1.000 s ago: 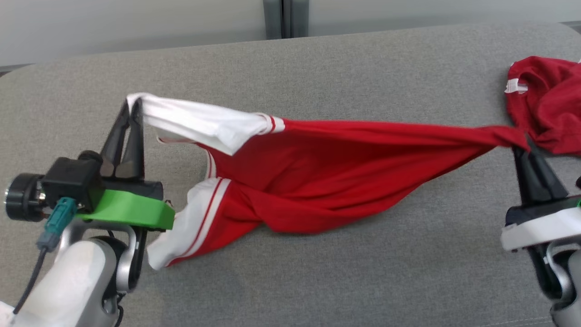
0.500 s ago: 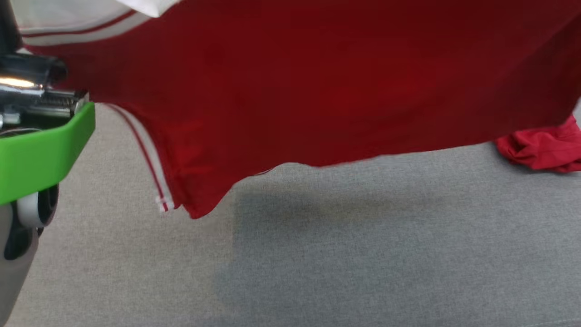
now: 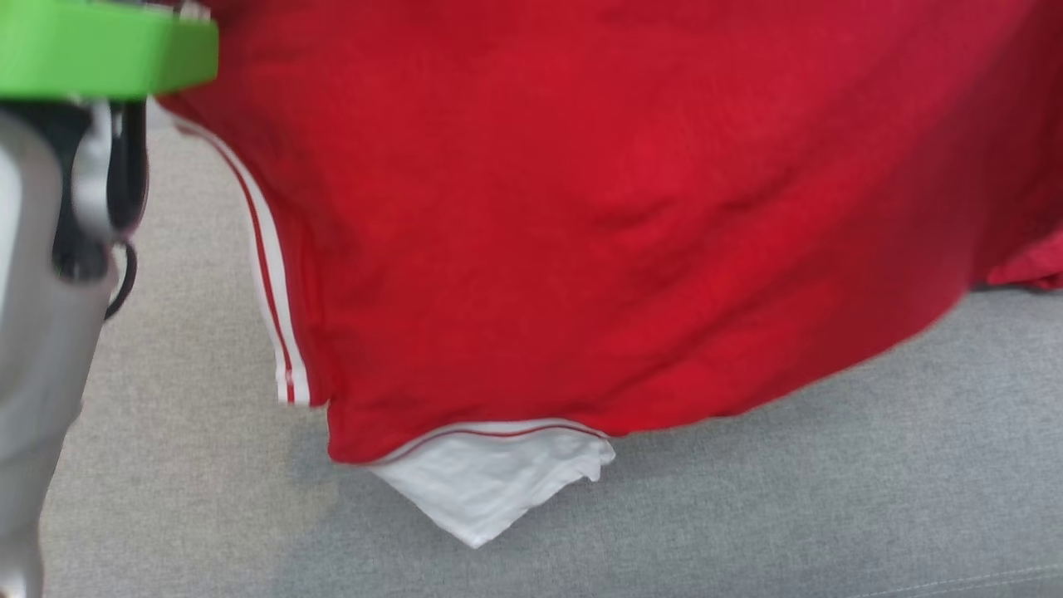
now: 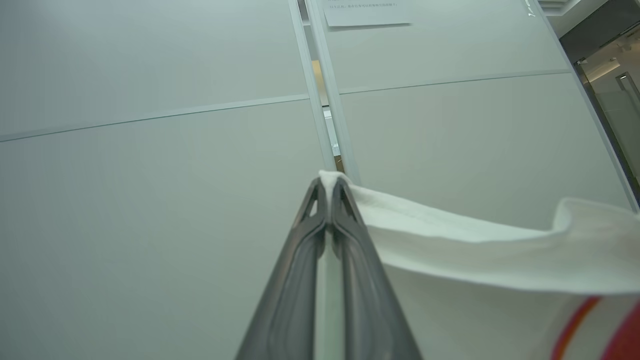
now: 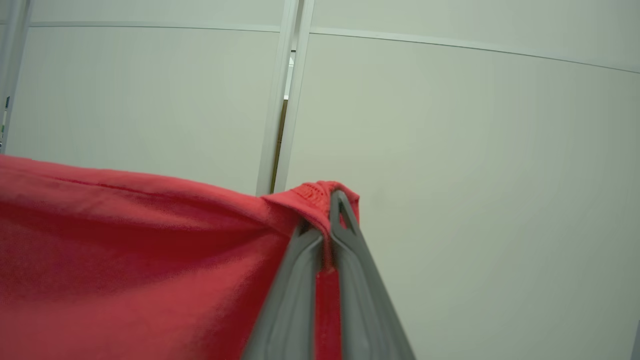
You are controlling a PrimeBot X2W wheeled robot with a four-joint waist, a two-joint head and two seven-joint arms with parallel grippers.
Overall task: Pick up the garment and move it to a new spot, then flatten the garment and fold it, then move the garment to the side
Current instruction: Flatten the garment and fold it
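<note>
Head view shows you the garment [image 3: 581,208], a red shirt with white trim, hanging in the air over the grey cushion [image 3: 747,531]. Its long axis runs along the 9-to-3 line and its body drops toward 6 o'clock. One white sleeve [image 3: 490,486] dangles lowest, at about 6 o'clock, and you cannot tell whether its tip touches the cushion.

That is the relation your next move turns on. The cloth hangs below both claws and is strung between them, so neither arm is nearer. To lay it flat, I judge that both should come down together, with the span kept taut.

In the left wrist view, the left claw [image 4: 328,184] is clenched on a white edge of the garment, which trails off toward 4 o'clock. In the right wrist view, the right claw [image 5: 325,212] is clenched on a bunched red corner (the cloth wraps over one fingertip), with the sheet running off toward 9 o'clock.

Count one garment held, two claws gripping it, and one other red cloth [image 3: 1034,266] lying on the cushion at 3 o'clock. A green mount [image 3: 100,50] sits at 10 o'clock.
</note>
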